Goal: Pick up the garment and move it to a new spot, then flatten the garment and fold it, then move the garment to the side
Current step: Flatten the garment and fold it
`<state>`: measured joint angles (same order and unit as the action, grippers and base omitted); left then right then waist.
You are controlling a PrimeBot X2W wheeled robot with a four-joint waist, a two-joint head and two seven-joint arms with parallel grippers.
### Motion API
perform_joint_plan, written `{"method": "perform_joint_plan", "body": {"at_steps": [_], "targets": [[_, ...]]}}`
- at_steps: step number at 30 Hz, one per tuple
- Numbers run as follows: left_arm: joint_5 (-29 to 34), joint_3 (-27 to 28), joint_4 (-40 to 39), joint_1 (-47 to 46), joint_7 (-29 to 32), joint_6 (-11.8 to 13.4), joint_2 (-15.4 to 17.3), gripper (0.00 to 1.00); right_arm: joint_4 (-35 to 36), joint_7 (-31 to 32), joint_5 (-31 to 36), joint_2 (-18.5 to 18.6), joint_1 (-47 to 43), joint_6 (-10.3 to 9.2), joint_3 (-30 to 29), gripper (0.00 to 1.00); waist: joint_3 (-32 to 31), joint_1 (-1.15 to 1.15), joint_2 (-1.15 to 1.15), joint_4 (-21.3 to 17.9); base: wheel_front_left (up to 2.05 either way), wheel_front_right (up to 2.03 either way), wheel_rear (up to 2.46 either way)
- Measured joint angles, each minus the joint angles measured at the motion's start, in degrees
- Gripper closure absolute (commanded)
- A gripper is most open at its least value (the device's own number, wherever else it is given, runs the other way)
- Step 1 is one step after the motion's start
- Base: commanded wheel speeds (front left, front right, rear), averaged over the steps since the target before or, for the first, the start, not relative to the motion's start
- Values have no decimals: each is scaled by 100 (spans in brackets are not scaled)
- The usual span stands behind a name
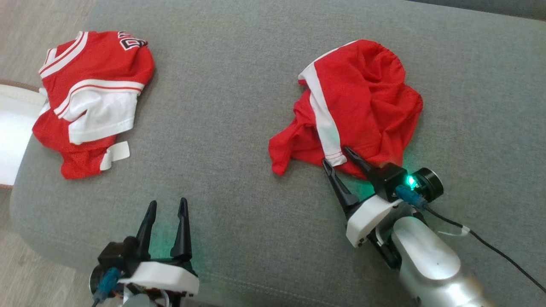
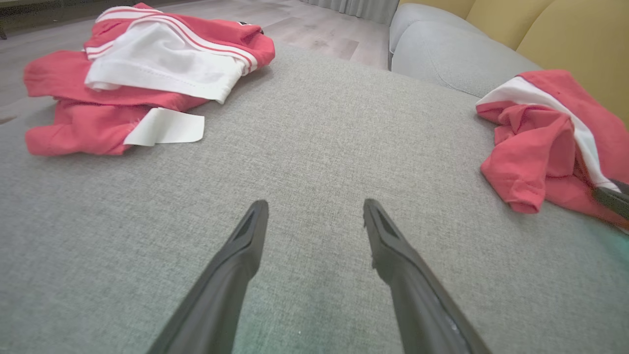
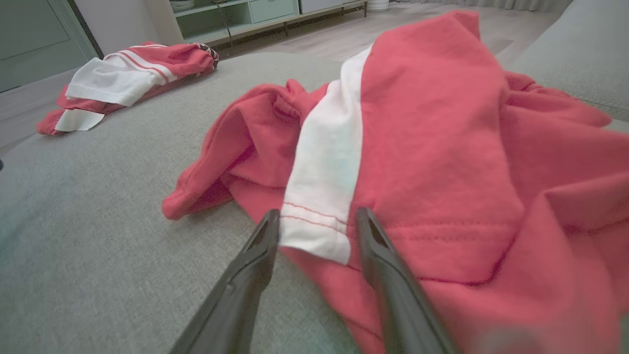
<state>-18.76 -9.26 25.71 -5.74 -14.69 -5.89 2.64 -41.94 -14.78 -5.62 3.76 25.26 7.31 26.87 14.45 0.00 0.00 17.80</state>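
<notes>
The garment [image 1: 362, 98] is a crumpled red piece with a white side stripe [image 3: 324, 172], lying on the right of the grey cushion [image 1: 239, 128]. It also appears in the left wrist view [image 2: 540, 142] and the right wrist view [image 3: 432, 147]. My right gripper [image 1: 335, 155] is at its near hem, jaws open, and the end of the white stripe lies between the two fingers [image 3: 318, 213] without being pinched. My left gripper [image 1: 167, 201] hovers open over bare cushion at the near left [image 2: 315, 202], holding nothing.
A second red and white jersey [image 1: 89, 98] lies bunched at the cushion's far left [image 2: 147, 73]. The cushion's left edge drops to a wooden floor [image 1: 25, 25]. A black cable [image 1: 490, 247] trails from my right wrist. A yellow backrest [image 2: 565, 34] rises behind the garment.
</notes>
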Motion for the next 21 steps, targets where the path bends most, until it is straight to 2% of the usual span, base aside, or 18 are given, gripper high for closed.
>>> {"method": "perform_joint_plan", "body": {"at_steps": [1,2,3,4,5,7,11,17,21], "targets": [[1,0,-2,0,0,0,0,0,29,0,-2,0,-2,0,0,28,-8,0,0,-14,0,0,0],[1,-2,-4,0,0,0,0,0,71,0,-33,0,-7,0,0,42,-16,0,0,-28,0,0,0],[1,-5,-5,0,0,0,0,0,121,0,-63,0,-9,0,1,49,-25,0,0,-41,0,0,0],[2,-9,-9,0,0,0,0,0,172,0,-90,1,-10,0,1,63,-37,0,0,-54,0,0,0],[9,-11,-12,0,0,0,0,0,223,0,-104,0,-13,0,1,72,-49,0,0,-68,0,0,0],[10,-21,-5,1,0,0,0,0,171,0,-103,0,-18,0,-25,100,-90,0,0,-105,0,0,0],[20,-18,10,2,0,0,0,0,197,0,-176,0,-44,0,-116,100,-185,0,0,-126,0,0,0],[103,45,41,32,0,-1,0,0,893,0,-285,0,-21,0,-490,100,-435,0,0,-180,0,0,0],[120,56,91,87,0,-16,1,0,1265,1,-134,3,493,0,-530,100,-654,0,0,-223,0,0,0]]}}
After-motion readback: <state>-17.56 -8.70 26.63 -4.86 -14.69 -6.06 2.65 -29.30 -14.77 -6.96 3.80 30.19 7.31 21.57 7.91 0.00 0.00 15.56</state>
